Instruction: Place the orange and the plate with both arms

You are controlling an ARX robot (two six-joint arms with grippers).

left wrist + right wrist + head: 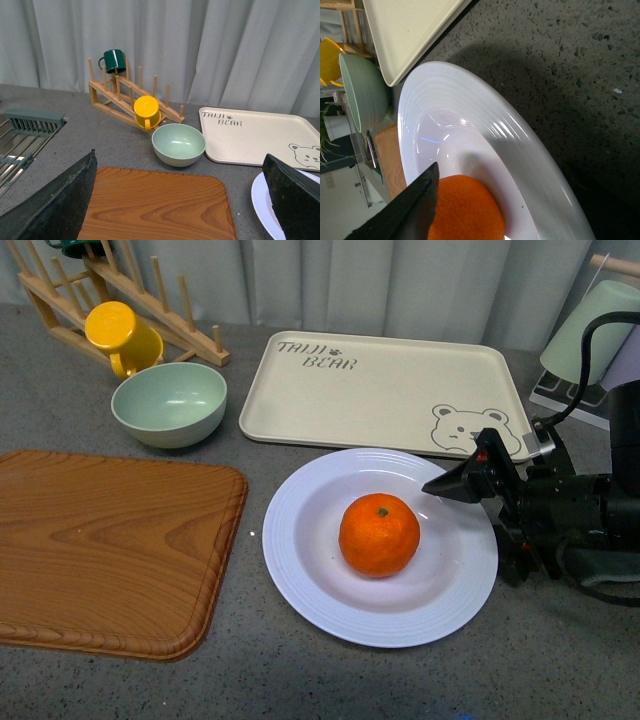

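Note:
The orange [379,534] sits in the middle of the lavender-white plate [300,570], which lies on the grey counter in front of the bear tray. My right gripper [470,525] is open at the plate's right rim, its fingers pointing at the orange without touching it. In the right wrist view one dark finger [402,212] lies close over the orange [465,210] above the ridged plate [520,150]. My left gripper [175,210] does not show in the front view. It hangs open over the wooden board with nothing between its fingers, and the plate edge [262,205] shows beside one finger.
A wooden cutting board [100,550] lies at the left. Behind it stand a pale green bowl [170,402], a yellow mug [120,335] and a wooden rack [150,290]. The beige bear tray [380,390] lies behind the plate. A sink rack [20,140] shows in the left wrist view.

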